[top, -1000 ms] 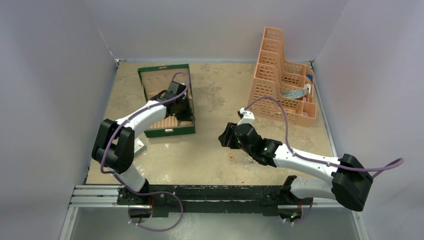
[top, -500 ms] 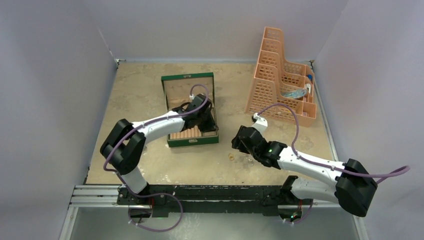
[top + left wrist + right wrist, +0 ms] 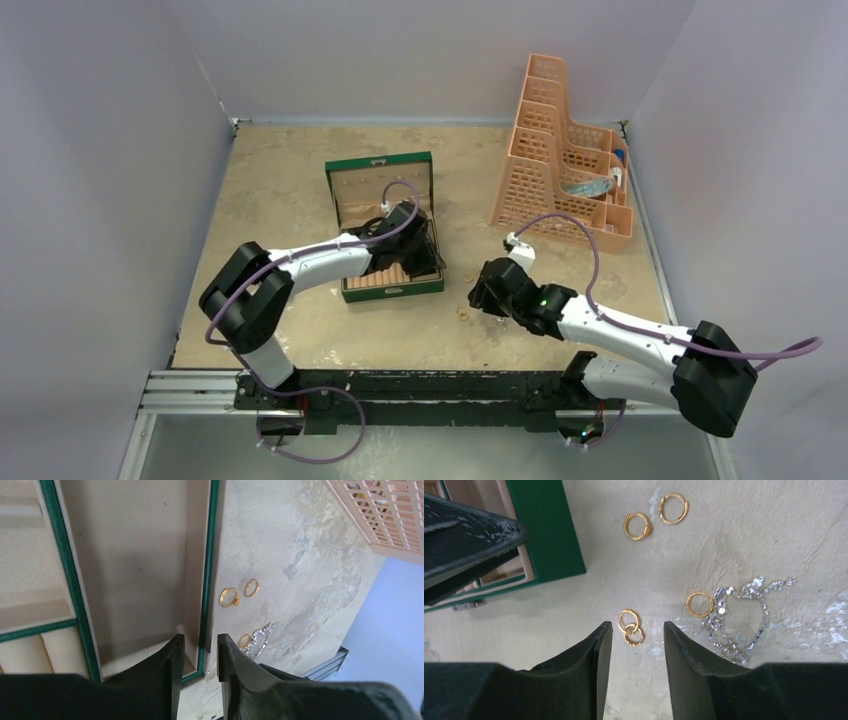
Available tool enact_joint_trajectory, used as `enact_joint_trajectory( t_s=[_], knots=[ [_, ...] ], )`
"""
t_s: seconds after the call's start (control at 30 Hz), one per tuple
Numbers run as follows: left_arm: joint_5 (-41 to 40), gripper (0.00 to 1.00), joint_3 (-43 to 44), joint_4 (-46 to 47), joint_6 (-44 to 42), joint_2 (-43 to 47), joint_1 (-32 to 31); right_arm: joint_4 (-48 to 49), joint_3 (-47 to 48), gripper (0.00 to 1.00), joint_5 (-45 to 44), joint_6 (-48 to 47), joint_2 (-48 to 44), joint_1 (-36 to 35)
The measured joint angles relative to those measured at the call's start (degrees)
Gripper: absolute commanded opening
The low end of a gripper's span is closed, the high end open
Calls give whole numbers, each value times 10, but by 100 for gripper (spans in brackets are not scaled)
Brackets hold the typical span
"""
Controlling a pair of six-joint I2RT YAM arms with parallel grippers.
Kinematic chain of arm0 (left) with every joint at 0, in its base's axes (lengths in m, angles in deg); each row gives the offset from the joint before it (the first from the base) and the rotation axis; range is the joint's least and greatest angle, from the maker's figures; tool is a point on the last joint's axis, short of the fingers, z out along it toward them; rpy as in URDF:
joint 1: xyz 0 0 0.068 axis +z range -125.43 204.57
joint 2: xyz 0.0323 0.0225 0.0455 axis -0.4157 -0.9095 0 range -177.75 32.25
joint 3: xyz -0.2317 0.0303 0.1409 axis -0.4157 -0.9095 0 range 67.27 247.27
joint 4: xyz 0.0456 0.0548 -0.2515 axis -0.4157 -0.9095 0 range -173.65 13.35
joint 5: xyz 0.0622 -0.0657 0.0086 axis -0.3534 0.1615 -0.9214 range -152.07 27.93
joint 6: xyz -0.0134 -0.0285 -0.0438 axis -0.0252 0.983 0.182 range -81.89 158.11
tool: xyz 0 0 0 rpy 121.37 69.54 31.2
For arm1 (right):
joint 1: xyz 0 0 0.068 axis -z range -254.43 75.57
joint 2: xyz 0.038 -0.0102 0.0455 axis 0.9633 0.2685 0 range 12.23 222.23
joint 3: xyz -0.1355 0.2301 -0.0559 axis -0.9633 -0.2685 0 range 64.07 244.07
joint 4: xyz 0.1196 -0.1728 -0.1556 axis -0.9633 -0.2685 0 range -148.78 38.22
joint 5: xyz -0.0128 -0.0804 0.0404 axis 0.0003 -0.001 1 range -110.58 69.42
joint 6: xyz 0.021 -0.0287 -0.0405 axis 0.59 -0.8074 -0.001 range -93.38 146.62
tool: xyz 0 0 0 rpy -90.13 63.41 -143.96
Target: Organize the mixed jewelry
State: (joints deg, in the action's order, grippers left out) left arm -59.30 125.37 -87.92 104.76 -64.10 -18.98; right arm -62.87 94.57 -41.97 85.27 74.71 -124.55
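Even diffuse light, soft shadows, wrist views sharp.

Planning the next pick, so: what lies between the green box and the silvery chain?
In the right wrist view, from the green box it is table with a few gold rings, then one more gold ring lying right beside the chain.

A mottled beige tabletop [image 3: 290, 170] lay between pale lilac-white walls [image 3: 100, 150]. Near its middle stood an open green box with beige lining [image 3: 395, 291], its lid [image 3: 380, 186] tipped back toward the far wall. The left gripper [image 3: 428, 258] hung over the box's right side. The right gripper [image 3: 480, 298] sat low over the table just right of the box, with tiny gold-orange rings [image 3: 463, 314] on the surface beside it. A tiered peach plastic lattice organizer [image 3: 557, 165] stood at the far right, well apart.
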Motion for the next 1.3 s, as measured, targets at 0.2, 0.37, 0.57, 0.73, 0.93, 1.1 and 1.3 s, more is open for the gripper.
enact_joint_trajectory(
  t_s=[0.2, 0.37, 0.57, 0.73, 0.93, 1.1, 1.3],
  knots=[
    [7, 45, -19, 1, -23, 44, -4, -12, 7, 34, 23, -19, 14, 0],
    [1, 50, -43, 0, -51, 121, -4, -13, 28, 40, 36, -33, 70, 0],
    [-16, 52, -63, -1, -90, 207, -4, -12, 44, 39, 61, -44, 124, 0],
    [-35, 52, -84, -4, -110, 249, -4, -11, 52, 35, 79, -48, 151, -1],
    [-47, 52, -101, -6, -124, 253, -4, -11, 53, 20, 111, -52, 152, -1],
    [-51, 52, -109, -9, -133, 253, -4, -9, 54, 17, 122, -51, 160, -1],
    [-54, 53, -109, -10, -148, 253, -3, -7, 82, 10, 114, -46, 194, -1]
  ],
)
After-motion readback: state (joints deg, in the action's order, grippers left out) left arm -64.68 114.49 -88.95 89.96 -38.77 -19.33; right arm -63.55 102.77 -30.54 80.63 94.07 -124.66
